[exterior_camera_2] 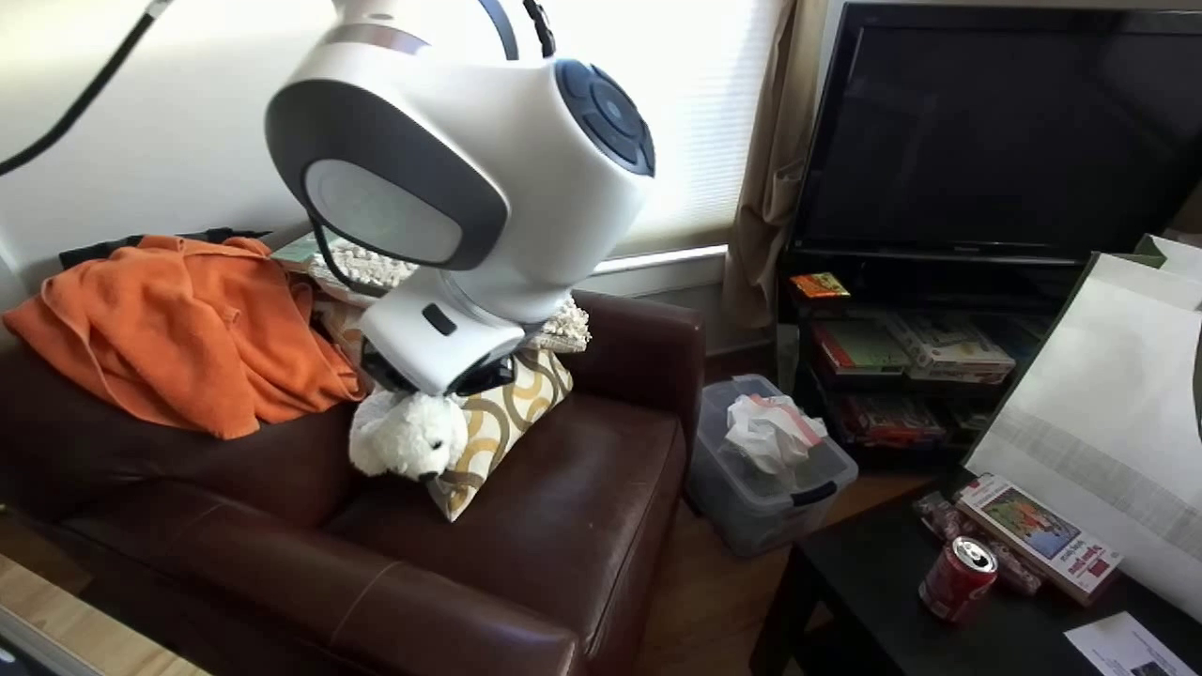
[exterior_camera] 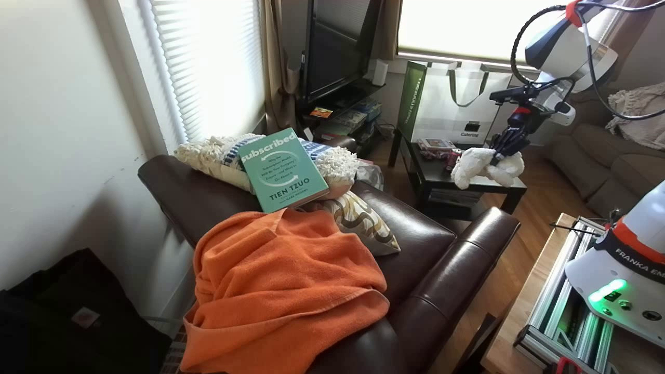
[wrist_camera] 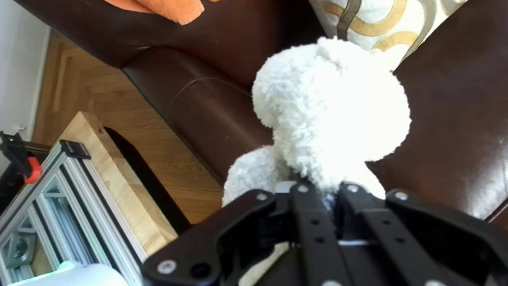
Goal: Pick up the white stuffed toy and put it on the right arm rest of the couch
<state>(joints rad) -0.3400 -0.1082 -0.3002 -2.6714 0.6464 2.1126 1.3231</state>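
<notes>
I have the white stuffed toy (wrist_camera: 329, 103) held in the air above the couch (exterior_camera_2: 582, 469); in my wrist view the couch's seat (wrist_camera: 448, 127) and its right arm rest (wrist_camera: 210, 103) lie below. My gripper (wrist_camera: 328, 191) is clamped around the plush — somewhere near the middle of the body, as far as I can see, since fur hides just where the tips sit. In both exterior views the toy hangs beneath the arm (exterior_camera_2: 470, 169).

On the couch, a patterned pillow (exterior_camera_2: 512, 399) leans on the seat close to the back (exterior_camera_2: 122, 441), and an orange blanket (exterior_camera: 291, 280) drapes over that back. A fringed pillow (exterior_camera: 215, 156) rests toward the couch's far arm rest (exterior_camera_2: 653, 347), with a green book (exterior_camera: 283, 174) lying tilted on it.

Outside the couch's right arm rest, my robot base (exterior_camera: 623, 259) is mounted on a wooden table (exterior_camera: 529, 293); I can see that table's edge in the wrist view as well. Just beside the couch, at the front end of the far arm rest, sits a clear plastic bin (exterior_camera_2: 742, 516) with crumpled white plastic (exterior_camera_2: 770, 427) — in it or on it, I cannot tell.

In front of the couch stands a black coffee table (exterior_camera_2: 873, 582), carrying a red can (exterior_camera_2: 953, 587), a sheet of paper (exterior_camera_2: 1132, 648) and a large white shopping bag (exterior_camera: 473, 109). Farther off from the couch, past the bin, is the television (exterior_camera_2: 1005, 131), with stacked boxes (exterior_camera_2: 948, 347) below it.
</notes>
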